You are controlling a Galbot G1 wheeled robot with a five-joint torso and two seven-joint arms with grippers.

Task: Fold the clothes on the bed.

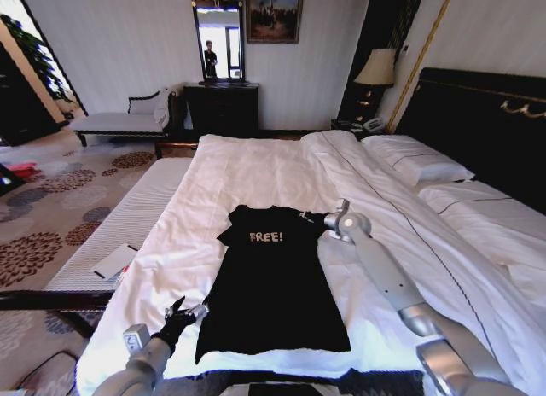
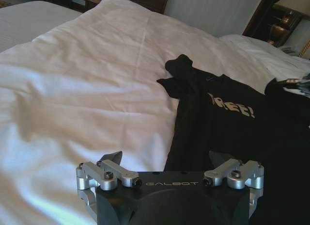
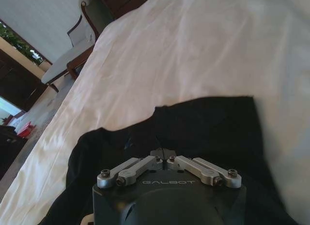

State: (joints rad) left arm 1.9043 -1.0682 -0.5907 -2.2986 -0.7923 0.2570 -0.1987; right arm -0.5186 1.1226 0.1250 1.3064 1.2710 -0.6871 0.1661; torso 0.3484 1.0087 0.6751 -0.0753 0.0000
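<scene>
Barely begun: T-shirt (image 1: 275,281) flat mid-bed (image 1: 256,170); right claw (image 3: 167,161) clenched at sleeve, left claw (image 2: 164,159) released.

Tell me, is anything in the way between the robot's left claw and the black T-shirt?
Nothing visible is. The left gripper hovers open beside the bottom left corner of the black T-shirt, with bare white duvet under it. The right gripper is at the shirt's right shoulder, fingers closed together.

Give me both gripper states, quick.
Left gripper: open, at the black T-shirt's lower left hem, holding nothing.
Right gripper: shut on the T-shirt's right shoulder.
</scene>
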